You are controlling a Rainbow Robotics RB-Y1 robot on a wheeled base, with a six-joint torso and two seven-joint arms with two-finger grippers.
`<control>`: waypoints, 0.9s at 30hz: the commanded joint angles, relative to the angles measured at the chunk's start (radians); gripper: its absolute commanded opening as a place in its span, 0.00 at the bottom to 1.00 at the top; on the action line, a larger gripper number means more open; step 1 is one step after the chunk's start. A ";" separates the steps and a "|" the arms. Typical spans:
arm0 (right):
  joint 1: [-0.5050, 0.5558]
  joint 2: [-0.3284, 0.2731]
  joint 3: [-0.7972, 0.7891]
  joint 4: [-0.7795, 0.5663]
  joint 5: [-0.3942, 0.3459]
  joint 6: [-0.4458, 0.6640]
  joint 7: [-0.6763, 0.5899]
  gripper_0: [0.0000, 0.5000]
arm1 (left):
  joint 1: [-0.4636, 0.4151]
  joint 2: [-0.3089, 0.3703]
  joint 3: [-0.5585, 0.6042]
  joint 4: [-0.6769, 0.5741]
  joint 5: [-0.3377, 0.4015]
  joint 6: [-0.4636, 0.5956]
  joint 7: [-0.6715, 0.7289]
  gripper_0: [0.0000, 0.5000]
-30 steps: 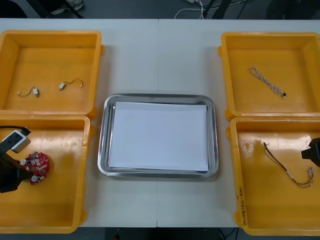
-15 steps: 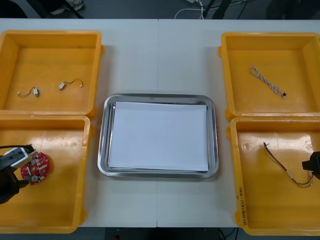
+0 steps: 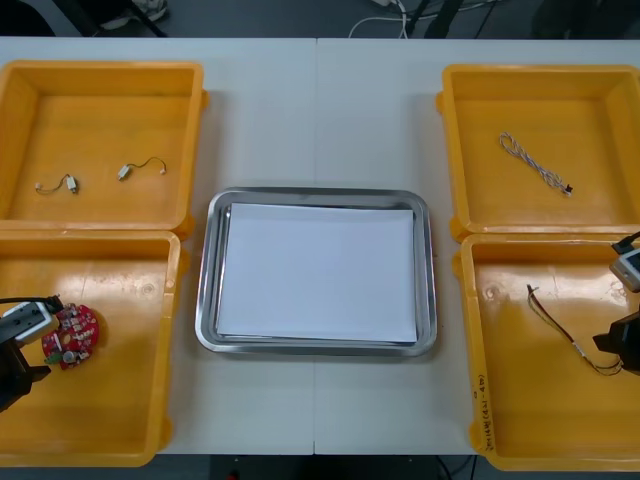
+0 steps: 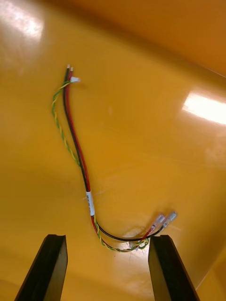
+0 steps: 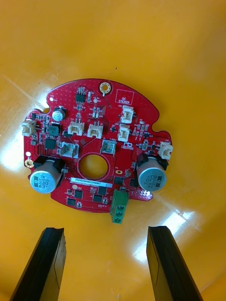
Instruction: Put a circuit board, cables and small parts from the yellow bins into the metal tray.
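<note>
Left gripper [image 5: 104,230]: released, above round red circuit board [image 5: 94,146], left of shiny metal tray [image 3: 206,290].
Right gripper [image 4: 106,237]: released, above thin red-black-yellow cable [image 4: 77,150], right of tray.

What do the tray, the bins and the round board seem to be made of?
Metal tray: likely steel, its rim shiny and mirror-like; a matte white sheet lies inside. Yellow bins: probably moulded plastic, glossy, with lamp glare. Circuit board: seemingly rigid laminate, red coated, with soldered parts.

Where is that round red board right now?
In the front view, the round red circuit board lies in the near yellow bin on the robot's left, just ahead of the open left gripper.
</note>
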 commanded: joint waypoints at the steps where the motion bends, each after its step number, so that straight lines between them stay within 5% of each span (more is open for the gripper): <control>1: 0.018 -0.015 0.041 -0.030 0.012 -0.020 0.037 1.00 | 0.027 0.042 -0.019 -0.026 -0.014 -0.024 -0.050 1.00; 27: 0.011 -0.033 0.168 0.113 0.061 -0.241 0.072 1.00 | -0.031 0.041 -0.068 0.083 -0.028 -0.058 -0.050 1.00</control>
